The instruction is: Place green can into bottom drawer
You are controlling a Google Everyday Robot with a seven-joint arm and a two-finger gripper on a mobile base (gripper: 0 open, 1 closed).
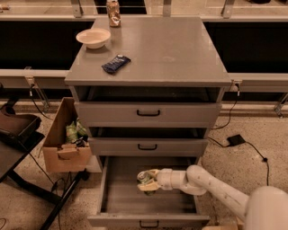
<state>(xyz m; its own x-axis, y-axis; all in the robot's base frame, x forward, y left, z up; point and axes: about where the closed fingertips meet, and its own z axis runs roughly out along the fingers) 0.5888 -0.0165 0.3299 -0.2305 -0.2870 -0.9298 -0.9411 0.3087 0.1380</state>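
The gripper point(148, 181), at lower centre of the frame, is clamped on the can point(143, 176). The can sits at its left tip, inside the open drawer point(121, 200), low over the tray; I cannot tell if it touches.

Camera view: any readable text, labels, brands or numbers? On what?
None can be read.
Print on the green can, held by the gripper inside the open bottom drawer: too blurred.
The blue packet on the cabinet top: too blurred.
The tan can at the back: too blurred.
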